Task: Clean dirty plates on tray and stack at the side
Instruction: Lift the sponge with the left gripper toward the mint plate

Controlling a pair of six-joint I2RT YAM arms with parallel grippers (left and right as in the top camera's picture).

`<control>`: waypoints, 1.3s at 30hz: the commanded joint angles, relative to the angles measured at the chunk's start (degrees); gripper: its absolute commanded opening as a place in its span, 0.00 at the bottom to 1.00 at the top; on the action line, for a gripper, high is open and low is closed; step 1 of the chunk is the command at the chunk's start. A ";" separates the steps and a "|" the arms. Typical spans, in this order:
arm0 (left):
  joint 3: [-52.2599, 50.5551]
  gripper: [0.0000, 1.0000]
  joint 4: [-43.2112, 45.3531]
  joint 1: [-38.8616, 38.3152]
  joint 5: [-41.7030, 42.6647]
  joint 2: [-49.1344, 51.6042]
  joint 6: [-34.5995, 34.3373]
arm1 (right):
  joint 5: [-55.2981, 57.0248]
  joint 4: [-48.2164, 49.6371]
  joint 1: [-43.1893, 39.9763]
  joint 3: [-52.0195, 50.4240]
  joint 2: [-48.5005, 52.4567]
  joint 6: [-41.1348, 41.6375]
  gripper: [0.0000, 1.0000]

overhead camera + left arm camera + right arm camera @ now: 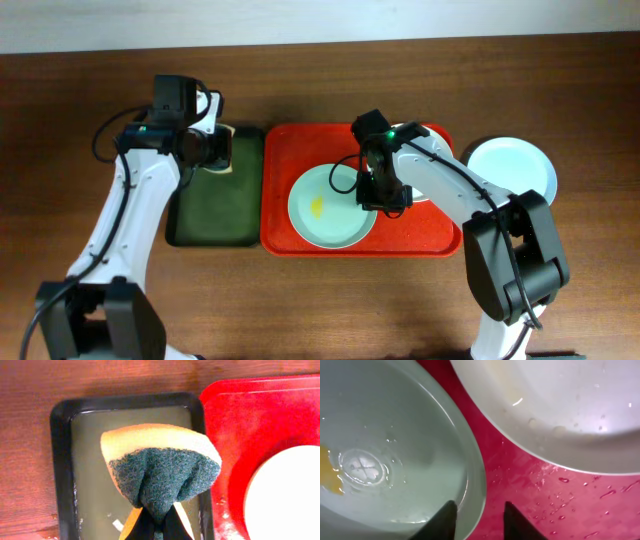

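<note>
The tray [285, 150], long axis left-right, holds a green plate [325, 215] and a cream plate [545, 400]; the right gripper [479, 506], parted, straddles the green rim; the left gripper [154, 527] pinches a sponge [160, 465].

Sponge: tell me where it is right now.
In the left wrist view the sponge is pinched in the left gripper, over the dark green tray, just left of the red tray.

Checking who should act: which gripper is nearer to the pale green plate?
Right. The right gripper straddles the rim of the pale green plate on the red tray; the left gripper holds a sponge over the dark green tray.
</note>
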 commanded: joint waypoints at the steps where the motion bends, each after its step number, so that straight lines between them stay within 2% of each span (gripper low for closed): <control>1: -1.60 0.00 1.11 -0.46 0.63 -0.07 0.63 | 1.09 0.72 0.20 -0.46 -1.55 0.22 0.47; 3: -4.42 0.00 3.72 -0.46 0.63 0.00 0.63 | 0.94 1.07 0.20 -0.46 -1.55 0.22 0.69; 4: -5.79 0.00 5.16 -0.46 0.63 0.00 0.63 | 1.14 1.09 0.17 -0.46 -1.55 0.22 0.99; 6: -6.27 0.00 5.75 -0.46 0.63 0.04 0.63 | 1.11 1.51 0.15 -0.46 -1.55 0.22 0.99; 7: -6.27 0.00 5.75 -0.46 0.63 0.04 0.63 | 1.11 1.49 0.15 -0.46 -1.55 0.22 0.93; 9: -6.34 0.00 5.75 -0.46 0.63 0.04 0.63 | 1.09 1.33 0.33 -0.46 -1.55 0.24 0.48; 10: -6.40 0.00 5.75 -0.46 0.63 0.04 0.63 | 1.14 1.22 0.55 -0.48 -1.55 0.22 0.40; 18: -6.45 0.00 5.77 -0.46 0.66 0.09 0.63 | 1.99 3.89 1.01 -4.17 -1.51 0.26 0.35; 22: -6.45 0.00 5.77 -0.46 0.66 0.09 0.63 | 1.97 6.43 1.01 -5.33 -1.51 0.24 0.11; 24: -6.45 0.00 5.77 -0.46 0.66 0.09 0.63 | 1.95 6.71 1.01 -5.33 -1.51 0.26 0.04; 30: -7.82 0.00 7.69 -0.46 0.59 0.11 0.63 | -5.46 10.64 1.01 -5.33 -1.51 1.11 0.04; 34: -8.04 0.00 8.07 -0.46 0.61 0.11 0.66 | -5.46 12.26 1.01 -5.33 -1.51 8.48 0.04; 39: -8.04 0.00 8.07 -0.46 0.61 0.11 0.63 | -4.81 10.88 1.01 -5.33 -1.51 9.73 0.04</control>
